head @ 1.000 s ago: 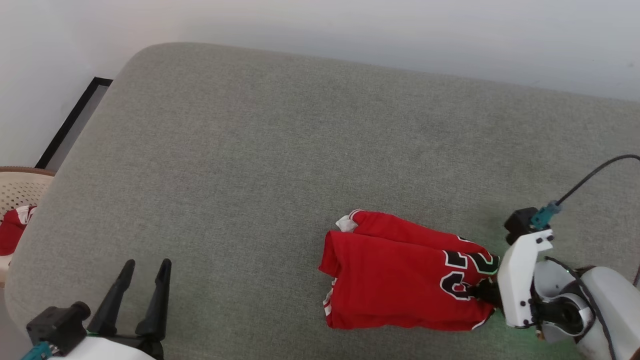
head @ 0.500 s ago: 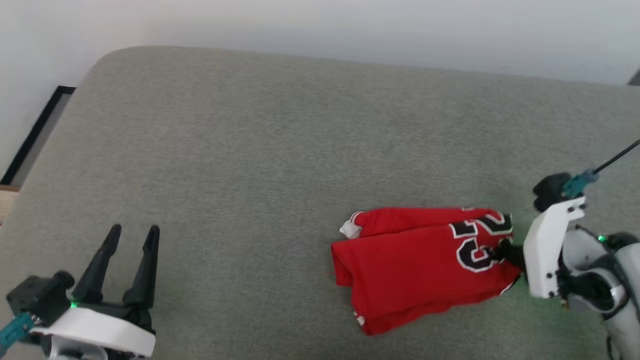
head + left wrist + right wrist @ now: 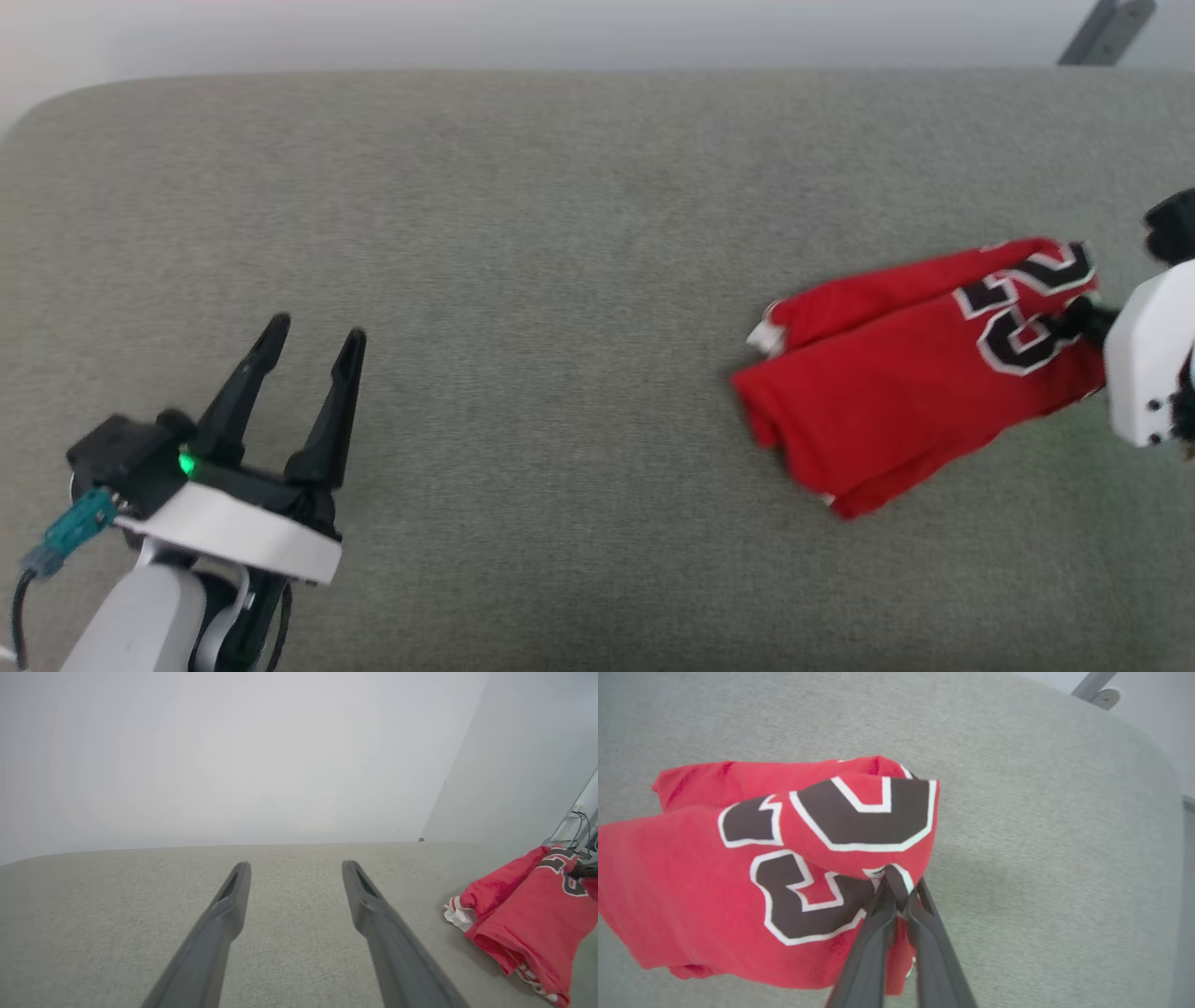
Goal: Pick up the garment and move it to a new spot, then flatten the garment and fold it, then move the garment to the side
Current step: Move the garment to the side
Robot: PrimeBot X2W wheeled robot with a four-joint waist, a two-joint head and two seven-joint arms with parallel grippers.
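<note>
Right now the garment (image 3: 896, 392) is being carried folded over the right side of the grey cushion (image 3: 523, 233), its long side running left to right. The right gripper (image 3: 896, 882) is pinching it tight at the end with the number, so the red cloth is stretching away to that gripper's left. The left gripper (image 3: 316, 329) is hovering far off, fingers spread wide, holding nothing. Only bare cushion is lying around the garment. A grey metal bar (image 3: 1106, 28) is poking up behind the cushion, out of the way.
</note>
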